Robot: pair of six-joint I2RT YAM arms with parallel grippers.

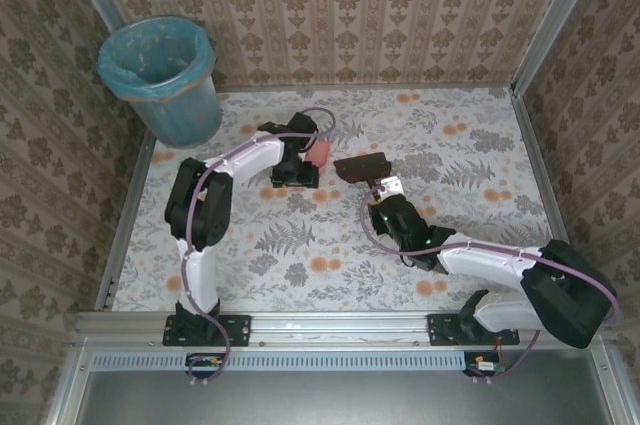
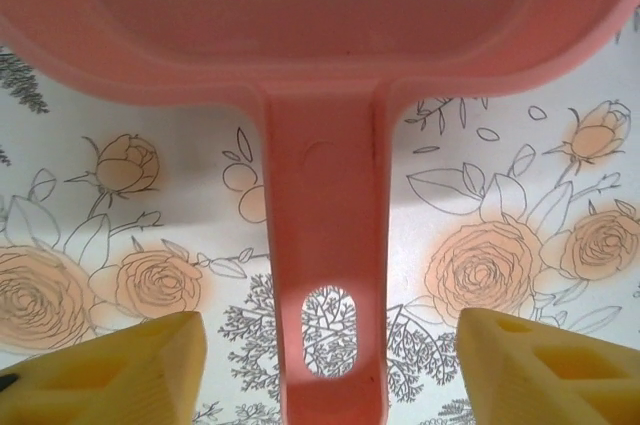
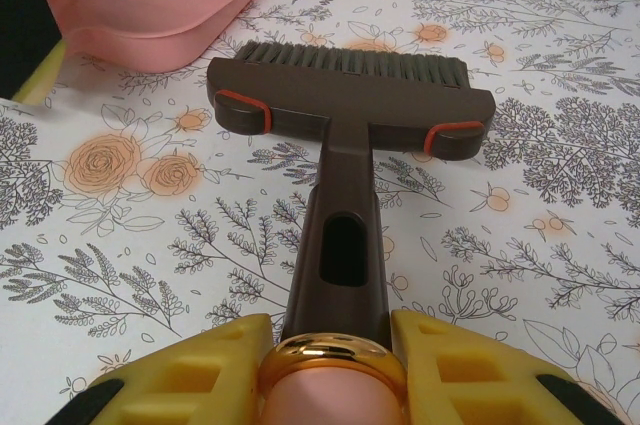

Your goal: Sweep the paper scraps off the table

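We see the table (image 1: 480, 145) in floral cloth, with a pink dustpan (image 2: 325, 225) flat on it — a brown brush (image 3: 350, 95) near it.

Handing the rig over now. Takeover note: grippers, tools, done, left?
Left gripper: open, fingers either side of the dustpan handle, not touching it.
Right gripper: shut on the brush, its head low over the table near the pan's lip.
Bin: at the table's far left corner.
Done: both tools out, close together mid-table.
Left: pan's contents can't be judged; probably grip it and tip into the bin.
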